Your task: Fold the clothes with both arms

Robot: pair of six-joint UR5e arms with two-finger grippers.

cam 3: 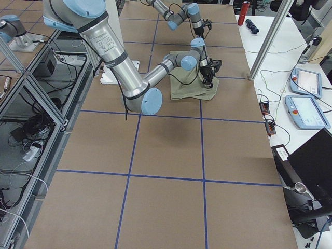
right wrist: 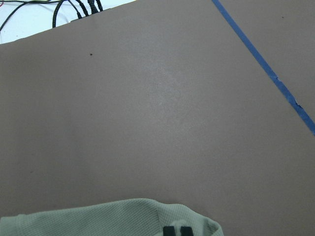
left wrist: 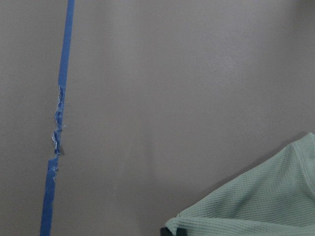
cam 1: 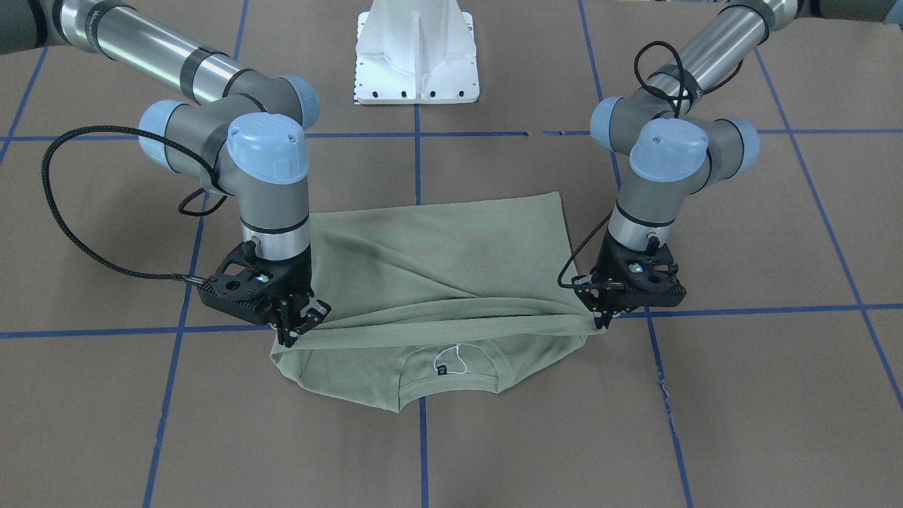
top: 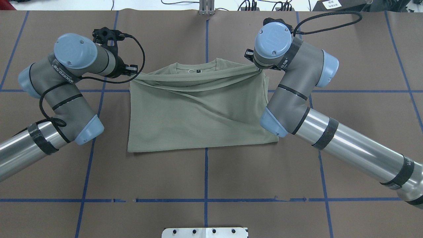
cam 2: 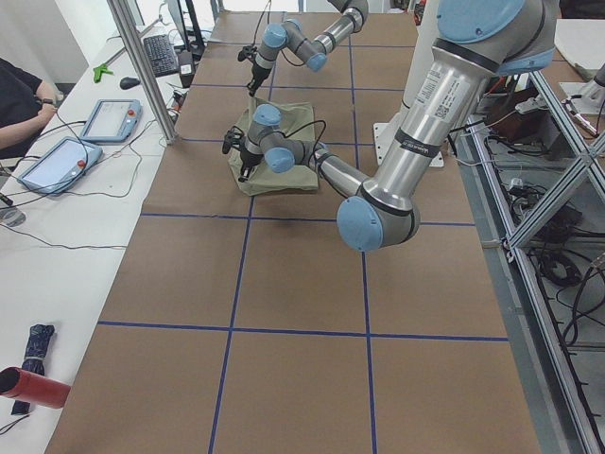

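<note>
— Where is the shirt now?

— The green shirt (top: 198,115) lies in the middle of the desk (top: 297,172), with its round neck on the side far from the robot. The sleeves do not show, and the cloth makes a rough rectangle.

— Start from the left, please. What does the left gripper do?

— The left gripper (cam 1: 602,321) points down at the far left corner of the shirt. Its jaws are clamped on an edge of the upper layer of cloth, just above the desk. In the left wrist view the cloth fills the lower right corner. A blue tape line (left wrist: 58,123), torn at one place, runs well apart from it.

— And in between?

— From that grip a taut band of cloth runs across to the other grip. It passes just short of the neck, so the small dark label (cam 1: 441,369) and the white string loop (cam 1: 457,356) are uncovered. On the robot's side of the band the upper layer has slanted creases.

— And the right side?

— The right gripper (cam 1: 288,337) stands at the far right corner, also pointing down. Its jaws are pressed together on the same edge of cloth. The right wrist view shows the cloth along the lower border, with two dark fingertips (right wrist: 170,231) on it.
</note>
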